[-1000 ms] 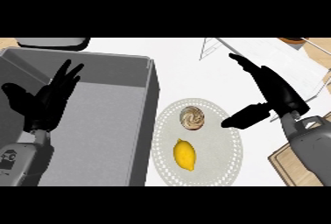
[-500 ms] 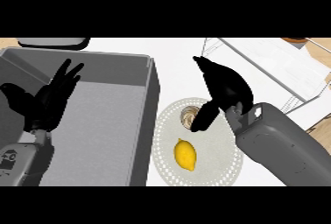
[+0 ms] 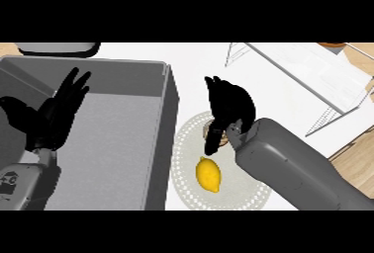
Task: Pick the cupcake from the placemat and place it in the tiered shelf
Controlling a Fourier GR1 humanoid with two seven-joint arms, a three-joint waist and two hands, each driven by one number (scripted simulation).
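Right hand (image 3: 230,101) has swung in from frame right, now over cupcake (image 3: 216,138) at placemat (image 3: 234,190) top, frame centre; fingers' state cannot be told. Grasp imminent. Left hand (image 3: 55,116) rests spread, left.

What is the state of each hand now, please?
Left hand: open, fingers up, resting over the grey bin, holding nothing.
Right hand: over the cupcake on the placemat; its grip cannot be told.

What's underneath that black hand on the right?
Under the right hand a sliver of the cupcake peeks out on the round placemat, beside a lemon. The hand and forearm cover most of the cupcake.
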